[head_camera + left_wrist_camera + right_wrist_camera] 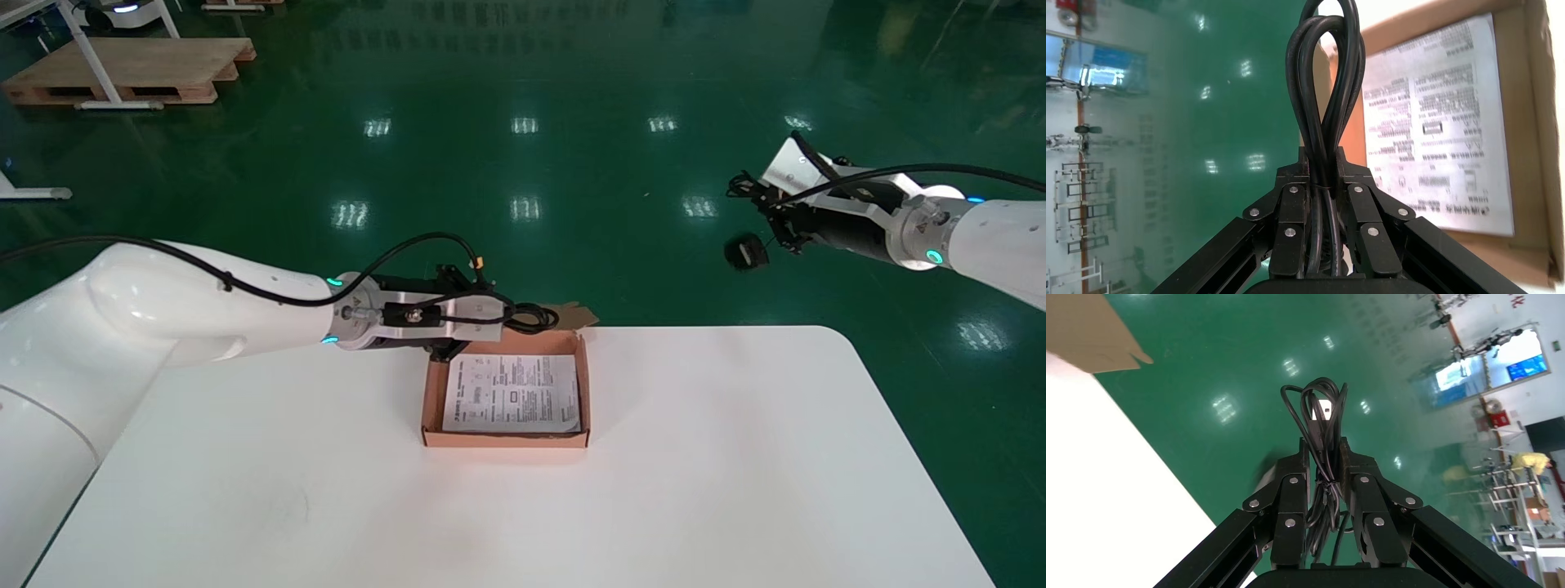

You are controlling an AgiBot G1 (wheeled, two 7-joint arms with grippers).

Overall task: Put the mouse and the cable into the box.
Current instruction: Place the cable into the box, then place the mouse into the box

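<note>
An open cardboard box [427, 400] sits on the white table [695, 457], with a printed sheet [513, 392] lying flat inside it. My left gripper [505, 315] hovers at the box's back left corner, shut on a coiled black cable [535, 317]. In the left wrist view the cable [1324, 79] loops out past the left gripper [1322, 162], beside the box [1535, 92]. My right gripper [770, 208] is raised beyond the table's far right, shut on the bundled mouse cord [1322, 416]. The black mouse [745, 251] dangles below it over the floor.
A brown box flap [576, 314] sticks out behind the box. The sheet [1438, 122] covers most of the box floor. The table's far edge [711, 328] lies between the right gripper and the box. Green floor lies beyond.
</note>
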